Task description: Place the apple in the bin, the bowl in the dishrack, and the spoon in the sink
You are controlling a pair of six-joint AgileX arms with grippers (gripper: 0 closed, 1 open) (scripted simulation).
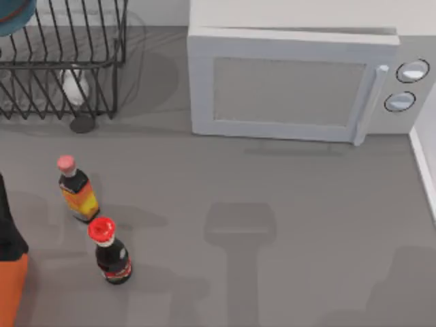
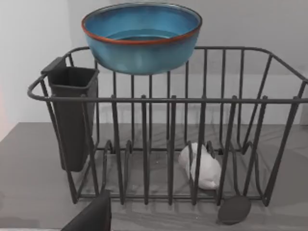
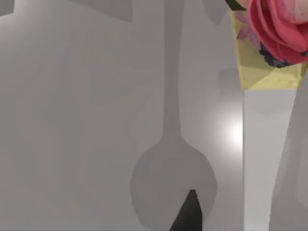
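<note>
The teal-blue bowl [image 2: 142, 38] with a reddish rim sits upright, high over the back of the black wire dishrack [image 2: 168, 100]; I cannot tell whether it rests on the wires. From above, an edge of the bowl [image 1: 13, 17] shows over the dishrack [image 1: 61, 61] at the table's far left. A dark tip of my left gripper [image 2: 91, 216] faces the rack's front, apart from the bowl. The orange piece at the near left is part of my left gripper. A dark tip of my right gripper [image 3: 190, 211] hangs over bare grey surface. Apple, spoon and sink are out of view.
A white microwave [image 1: 293, 88] stands at the back. Two bottles [image 1: 77, 191] [image 1: 111, 252] stand near the left front. A white lump [image 2: 202, 166] lies inside the rack, which has a black cup [image 2: 72, 120] at one end. A flower-printed object [image 3: 269, 43] is near my right gripper.
</note>
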